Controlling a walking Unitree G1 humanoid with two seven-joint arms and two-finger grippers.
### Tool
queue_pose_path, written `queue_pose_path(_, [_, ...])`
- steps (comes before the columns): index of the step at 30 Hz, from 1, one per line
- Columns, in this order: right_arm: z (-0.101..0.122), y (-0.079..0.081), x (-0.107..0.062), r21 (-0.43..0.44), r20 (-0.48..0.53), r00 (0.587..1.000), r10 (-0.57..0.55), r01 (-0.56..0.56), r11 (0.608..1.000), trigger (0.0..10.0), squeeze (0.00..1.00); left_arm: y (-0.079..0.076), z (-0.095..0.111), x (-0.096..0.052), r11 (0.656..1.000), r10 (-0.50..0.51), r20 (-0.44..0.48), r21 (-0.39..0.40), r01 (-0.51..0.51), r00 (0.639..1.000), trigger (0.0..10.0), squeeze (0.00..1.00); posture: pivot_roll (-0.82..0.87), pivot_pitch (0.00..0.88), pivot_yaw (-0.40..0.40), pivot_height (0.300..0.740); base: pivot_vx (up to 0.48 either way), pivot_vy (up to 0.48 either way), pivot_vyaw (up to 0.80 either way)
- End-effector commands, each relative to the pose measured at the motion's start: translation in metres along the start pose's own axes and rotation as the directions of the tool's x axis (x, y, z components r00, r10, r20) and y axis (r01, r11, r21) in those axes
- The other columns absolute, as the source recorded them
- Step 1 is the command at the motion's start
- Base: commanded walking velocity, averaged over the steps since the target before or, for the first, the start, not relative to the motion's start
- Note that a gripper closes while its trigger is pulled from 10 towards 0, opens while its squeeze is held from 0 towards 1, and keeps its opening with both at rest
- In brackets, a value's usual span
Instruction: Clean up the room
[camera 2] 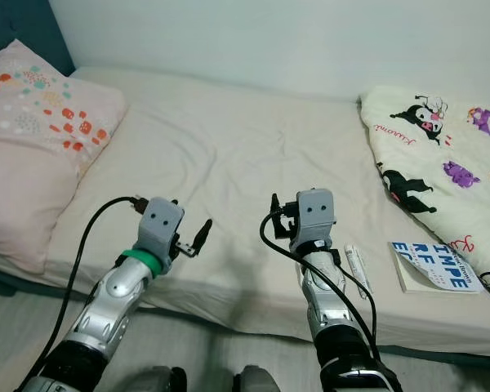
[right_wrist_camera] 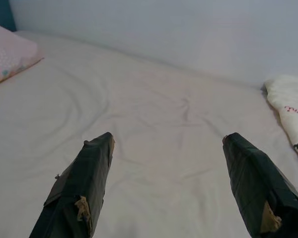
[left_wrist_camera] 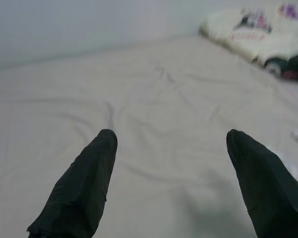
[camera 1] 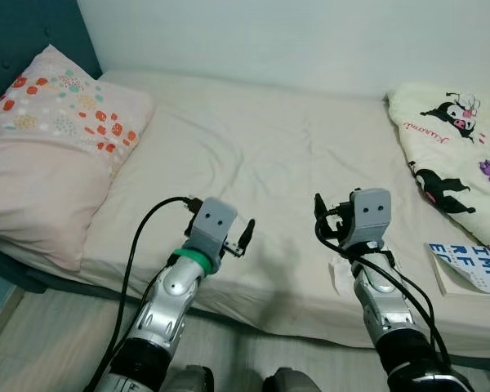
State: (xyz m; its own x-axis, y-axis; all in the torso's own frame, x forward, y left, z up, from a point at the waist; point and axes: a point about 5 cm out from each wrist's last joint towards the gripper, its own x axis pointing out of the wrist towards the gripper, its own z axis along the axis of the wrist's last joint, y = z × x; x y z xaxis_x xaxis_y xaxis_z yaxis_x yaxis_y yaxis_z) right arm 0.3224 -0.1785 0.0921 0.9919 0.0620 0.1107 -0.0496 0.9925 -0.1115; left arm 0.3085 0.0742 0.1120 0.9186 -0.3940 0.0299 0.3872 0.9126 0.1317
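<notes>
Hovering over the bed (camera 1: pixel 253 155), we hold left gripper (left_wrist_camera: pixel 171 186) and right gripper (right_wrist_camera: pixel 166 183) spread, empty. Book (camera 2: pixel 434 266) and tube (camera 2: pixel 357 266) lie at four o'clock; a careless reach could knock them off the edge.

Bedroom in a home. A bed (camera 1: pixel 253 163) with a creased cream sheet stands against a plain pale wall (camera 1: pixel 310 41). At its head, on the robot's left, a pink pillow (camera 1: pixel 49 155) with red and teal spots leans on a teal padded headboard (camera 1: pixel 16 41). On the right lies a bunched cream blanket (camera 2: pixel 441 155) printed with cartoon figures. Near the bed's front edge rest a book (camera 2: pixel 433 268) and, just beside it, a small white tube (camera 2: pixel 358 265). Pale wood floor (camera 1: pixel 33 343) shows below the bed.
</notes>
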Motion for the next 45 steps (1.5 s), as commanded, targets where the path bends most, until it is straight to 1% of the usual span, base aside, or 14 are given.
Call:
queue_pose_path(1, [-0.008, -0.002, -0.006, 0.01, -0.04, 0.999, -0.009, 0.009, 1.0, 10.0, 0.0, 0.002, -0.003, -0.002, 1.0, 0.005, -0.025, -0.027, -0.006, 1.0, 10.0, 0.0, -0.07, 0.045, 0.025, 0.63, 0.0, 0.0, 0.0])
queue_pose_path(11, [-0.011, -0.013, -0.007, -0.008, -0.056, 0.997, -0.049, 0.049, 0.999, 10.0, 0.0, 0.006, -0.001, 0.0, 1.0, 0.013, -0.025, -0.027, -0.013, 1.0, 10.0, 0.0, -0.07, 0.061, 0.035, 0.595, 0.0, 0.0, 0.0])
queue_pose_path(13, [-0.007, -0.024, -0.003, -0.033, -0.052, 0.995, -0.088, 0.087, 0.996, 10.0, 0.0, 0.009, 0.0, 0.0, 0.999, 0.022, -0.03, -0.028, -0.023, 0.999, 10.0, 0.0, -0.07, 0.071, 0.037, 0.585, 0.0, 0.0, 0.0])
queue_pose_path(15, [-0.007, -0.024, -0.003, -0.033, -0.052, 0.995, -0.088, 0.087, 0.996, 10.0, 0.0, 0.009, 0.0, 0.0, 0.999, 0.022, -0.03, -0.028, -0.023, 0.999, 10.0, 0.0, -0.07, 0.071, 0.037, 0.585, 0.0, 0.0, 0.0])
queue_pose_path(18, [-0.004, -0.041, 0.004, -0.083, -0.071, 0.984, -0.163, 0.157, 0.984, 10.0, 0.0, 0.014, 0.002, -0.001, 0.999, 0.031, -0.038, -0.026, -0.032, 0.999, 10.0, 0.0, -0.06, 0.087, 0.043, 0.585, 0.0, 0.0, 0.0])
queue_pose_path(19, [-0.004, -0.041, 0.004, -0.083, -0.071, 0.984, -0.163, 0.157, 0.984, 10.0, 0.0, 0.014, 0.002, -0.001, 0.999, 0.031, -0.038, -0.026, -0.032, 0.999, 10.0, 0.0, -0.06, 0.087, 0.043, 0.585, 0.0, 0.0, 0.0])
queue_pose_path(20, [-0.005, -0.049, 0.007, -0.11, -0.096, 0.975, -0.201, 0.19, 0.975, 10.0, 0.0, 0.016, 0.002, -0.001, 0.999, 0.035, -0.041, -0.022, -0.036, 0.999, 10.0, 0.0, -0.06, 0.104, 0.045, 0.585, 0.0, 0.0, 0.0])
queue_pose_path(24, [-0.011, -0.06, 0.01, -0.118, -0.172, 0.957, -0.235, 0.216, 0.969, 10.0, 0.0, 0.02, 0.004, -0.001, 0.999, 0.043, -0.044, -0.012, -0.043, 0.998, 10.0, 0.0, -0.06, 0.133, 0.049, 0.585, 0.0, 0.0, 0.0])
queue_pose_path(27, [-0.016, -0.06, 0.012, -0.099, -0.241, 0.949, -0.201, 0.182, 0.978, 10.0, 0.0, 0.025, 0.005, -0.001, 0.999, 0.051, -0.045, -0.003, -0.051, 0.998, 10.0, 0.0, -0.05, 0.151, 0.047, 0.585, 0.0, 0.0, 0.0])
queue_pose_path(31, [-0.02, -0.057, 0.015, -0.135, -0.294, 0.944, -0.149, 0.113, 0.984, 10.0, 0.0, 0.033, 0.006, -0.008, 0.997, 0.074, -0.052, 0.008, -0.074, 0.996, 10.0, 0.0, -0.03, 0.178, 0.045, 0.585, 0.0, 0.0, 0.0])
queue_pose_path(42, [-0.025, -0.063, 0.016, -0.112, -0.373, 0.916, -0.145, 0.111, 0.987, 10.0, 0.0, 0.039, 0.003, -0.025, 0.995, 0.097, -0.083, 0.019, -0.096, 0.992, 10.0, 0.0, 0.01, 0.225, 0.054, 0.585, 0.0, 0.0, 0.0])
queue_pose_path(43, [-0.028, -0.063, 0.014, -0.102, -0.401, 0.903, -0.153, 0.122, 0.987, 8.0, 0.0, 0.039, 0.003, -0.026, 0.995, 0.096, -0.084, 0.02, -0.094, 0.992, 10.0, 0.0, 0.02, 0.227, 0.055, 0.585, 0.0, 0.0, 0.0])
queue_pose_path(44, [-0.031, -0.065, 0.011, -0.101, -0.421, 0.89, -0.174, 0.144, 0.984, 1.8, 0.0, 0.039, 0.004, -0.027, 0.995, 0.096, -0.084, 0.021, -0.094, 0.992, 10.0, 0.0, 0.02, 0.228, 0.057, 0.585, 0.0, 0.0, 0.0])
queue_pose_path(45, [-0.031, -0.065, 0.011, -0.101, -0.421, 0.89, -0.174, 0.144, 0.984, 1.8, 0.0, 0.039, 0.004, -0.027, 0.995, 0.096, -0.084, 0.021, -0.094, 0.992, 10.0, 0.0, 0.02, 0.228, 0.057, 0.585, 0.0, 0.0, 0.0])
